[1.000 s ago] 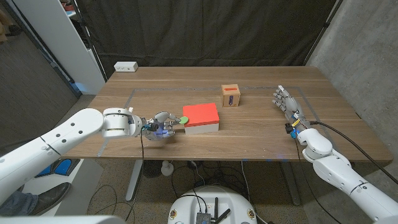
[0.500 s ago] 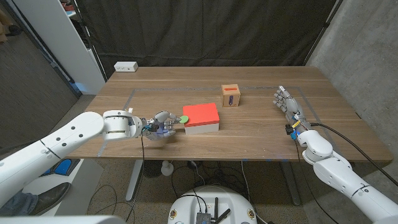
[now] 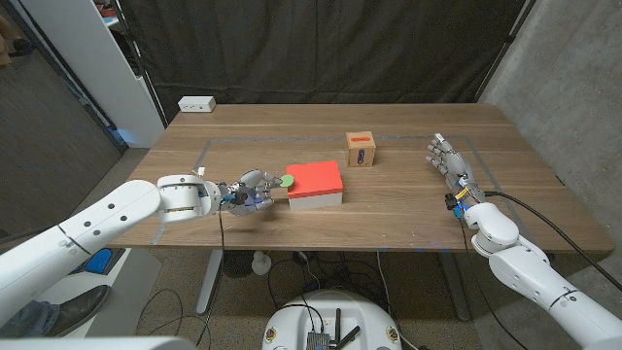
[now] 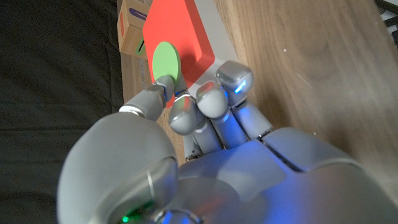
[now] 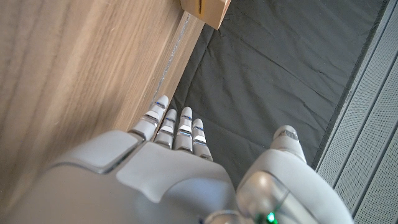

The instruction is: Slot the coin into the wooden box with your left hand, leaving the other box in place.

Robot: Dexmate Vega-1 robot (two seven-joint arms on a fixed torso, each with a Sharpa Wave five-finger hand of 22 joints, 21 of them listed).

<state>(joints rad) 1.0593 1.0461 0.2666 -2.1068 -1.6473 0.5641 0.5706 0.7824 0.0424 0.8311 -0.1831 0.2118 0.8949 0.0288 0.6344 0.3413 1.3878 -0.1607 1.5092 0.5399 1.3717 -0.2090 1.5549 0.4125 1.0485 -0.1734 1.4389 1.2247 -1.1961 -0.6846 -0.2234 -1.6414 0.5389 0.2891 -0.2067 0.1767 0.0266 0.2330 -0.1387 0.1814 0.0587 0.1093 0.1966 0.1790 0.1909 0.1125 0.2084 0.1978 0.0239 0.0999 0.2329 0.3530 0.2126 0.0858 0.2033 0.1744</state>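
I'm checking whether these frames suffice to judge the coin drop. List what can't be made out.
- Wooden box slot: in the head view the orange-red mark on its top is too small to tell its exact width.
- Wooden box in the left wrist view: mostly hidden behind the red box.
- Green coin: its lower edge is covered by the left hand's fingers.

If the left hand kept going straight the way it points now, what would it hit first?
Most likely the red-topped box: the left hand, pinching the green coin, points right at its near side. The wooden box lies farther off.
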